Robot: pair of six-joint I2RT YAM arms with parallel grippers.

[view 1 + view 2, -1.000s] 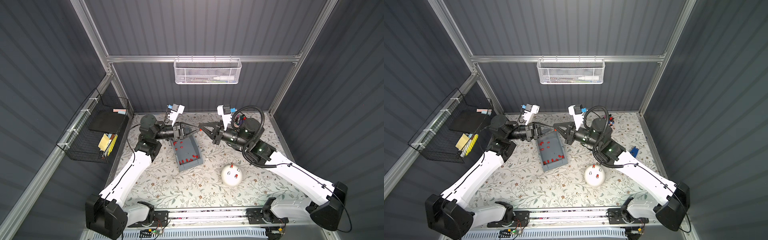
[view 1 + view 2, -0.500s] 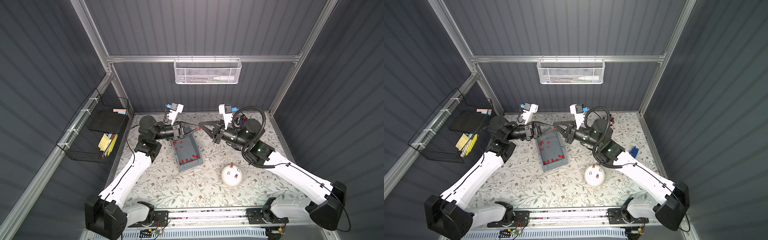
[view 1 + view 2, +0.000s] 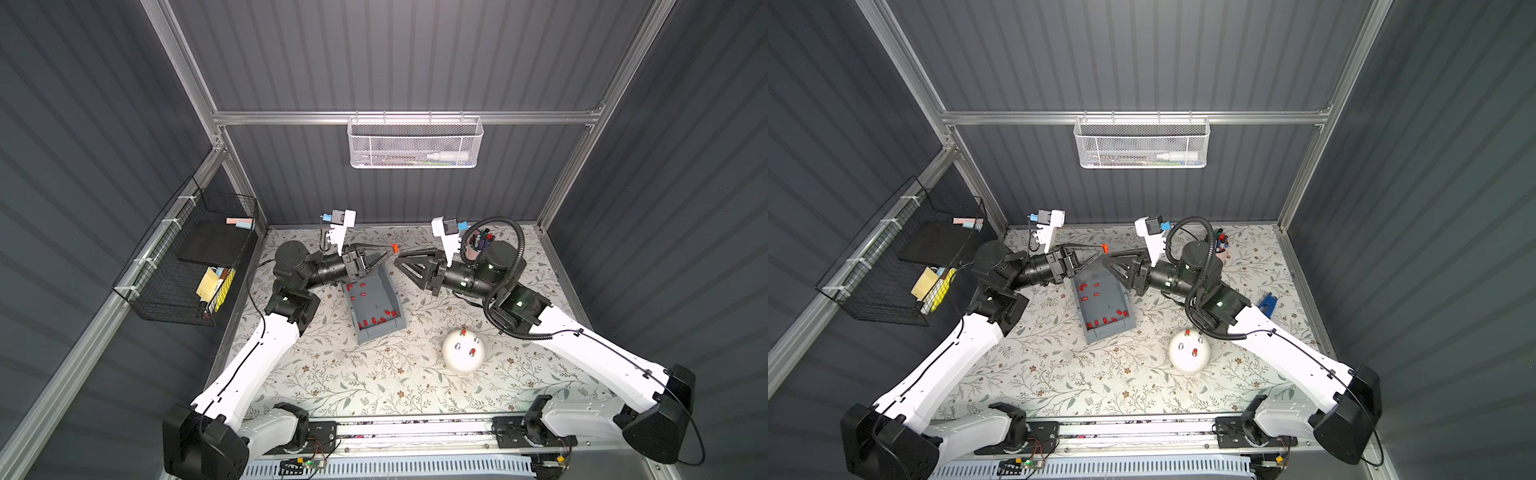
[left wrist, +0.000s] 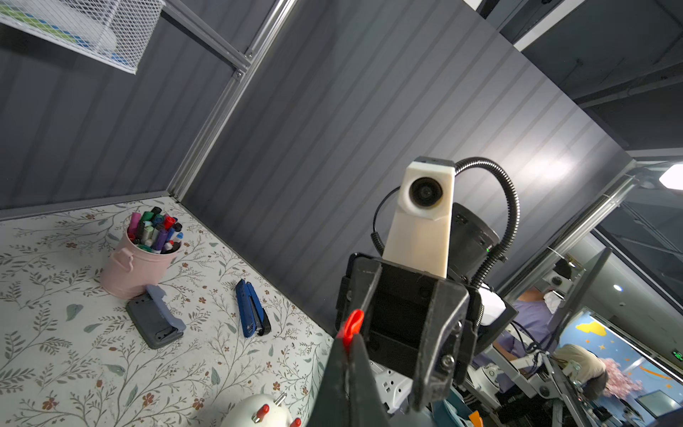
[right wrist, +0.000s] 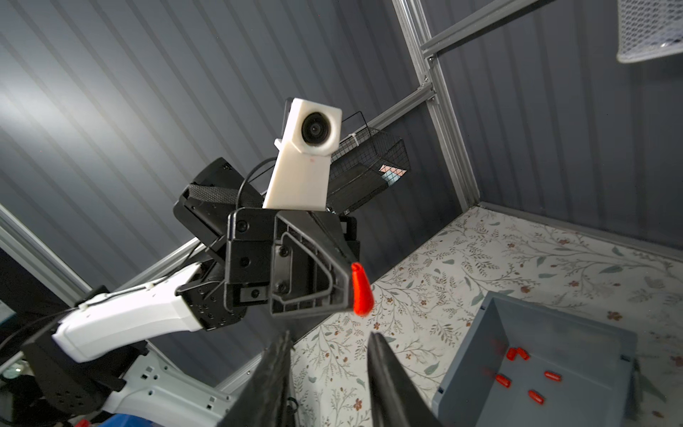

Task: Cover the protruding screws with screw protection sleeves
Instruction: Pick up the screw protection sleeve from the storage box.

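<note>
The left gripper (image 3: 390, 251) is clamped on one small bright red plastic sleeve (image 5: 360, 292). It pinches the sleeve at the very fingertips so that part of it sticks out, in the air above the far end of the open grey plastic bin (image 3: 376, 305). This reads as an offer for a handover. The right gripper (image 5: 329, 337) faces the sleeve with its jaws apart, close to it but not touching, and the right arm is the one nearer the smooth white dome (image 3: 463, 352).

On the dome, two short silvery screw studs (image 3: 457, 345) stand bare and two others wear red caps (image 3: 472, 352). More loose red sleeves (image 3: 374, 320) lie in the bin.

Which end of the held sleeve is open cannot be made out. In both top views the right fingertips probably sit a little below the sleeve, though depth is hard to judge. The left wrist view cuts off most of the dome.
</note>
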